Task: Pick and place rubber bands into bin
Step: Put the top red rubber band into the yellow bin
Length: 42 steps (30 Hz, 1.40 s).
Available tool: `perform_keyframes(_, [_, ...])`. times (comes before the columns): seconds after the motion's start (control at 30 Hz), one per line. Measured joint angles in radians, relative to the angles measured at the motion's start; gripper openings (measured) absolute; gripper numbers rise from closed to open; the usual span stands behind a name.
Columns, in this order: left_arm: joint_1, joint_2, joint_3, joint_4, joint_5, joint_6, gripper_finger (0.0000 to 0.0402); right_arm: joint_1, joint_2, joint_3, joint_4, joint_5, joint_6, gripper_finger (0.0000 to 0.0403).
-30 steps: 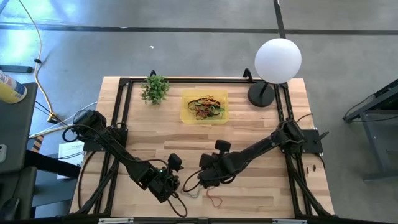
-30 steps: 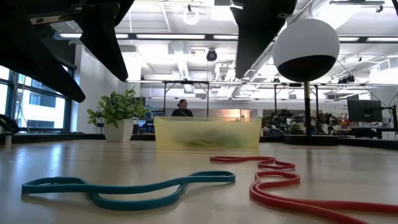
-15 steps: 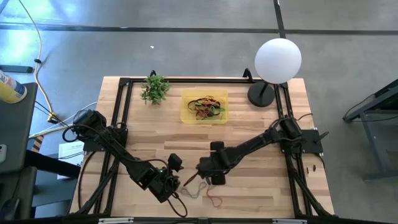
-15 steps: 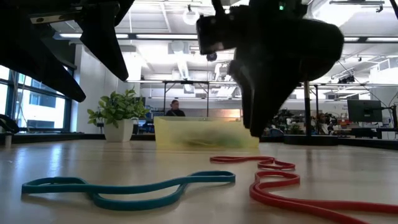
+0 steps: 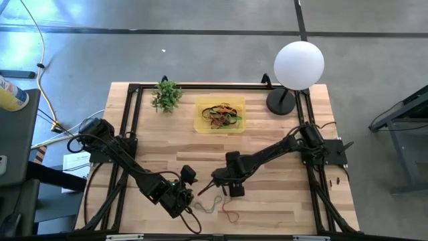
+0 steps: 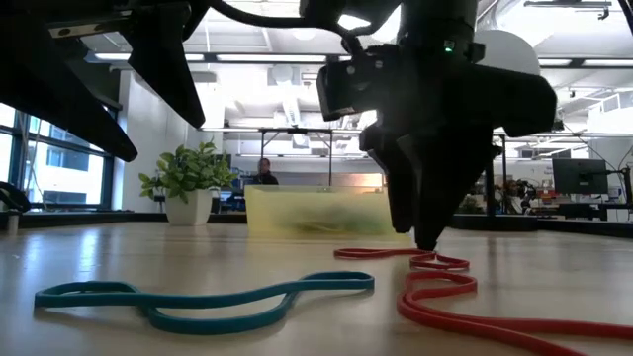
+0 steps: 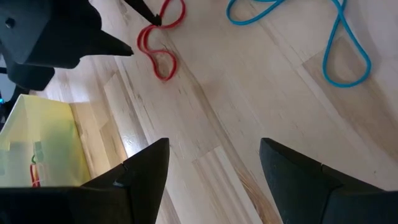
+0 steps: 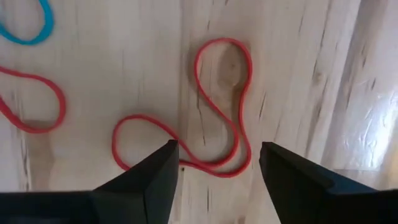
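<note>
Several rubber bands lie flat on the wooden table near its front edge. A red band lies between the open fingers of my right gripper, which points down close above it. A second red band and a teal band lie nearer the front. The yellow bin stands at the far middle with several bands in it. My left gripper is open and empty, low over the table near the front, left of the bands.
A small green plant stands left of the bin. A white globe lamp on a dark base stands at the far right. A black frame runs round the table's edges. A person shows far off in the room behind the bin.
My right gripper has come down and a little toward the table's left, from the upper part of the low view to just over the red band. The bands and my left gripper have kept still.
</note>
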Motion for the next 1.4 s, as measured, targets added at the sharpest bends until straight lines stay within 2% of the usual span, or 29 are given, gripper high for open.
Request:
perform_keyframes(0.47, [0.0, 0.0, 0.0, -0.003, -0.003, -0.002, 0.0238, -0.051, 0.0, 0.0, 0.052, -0.08, -0.031, 0.0173])
perform_keyframes(1.03, [0.0, 0.0, 0.0, -0.007, -0.003, -0.004, 0.0238, -0.052, 0.005, -0.077, 0.083, -0.074, -0.001, 0.0164])
perform_keyframes(1.17, [0.0, 0.0, 0.0, -0.006, -0.003, -0.004, 0.0238, -0.051, 0.006, -0.078, 0.09, -0.072, -0.005, 0.0143])
perform_keyframes(1.4, [0.0, 0.0, 0.0, -0.006, -0.003, -0.004, 0.0238, -0.05, 0.008, -0.079, 0.107, -0.073, -0.015, 0.0082])
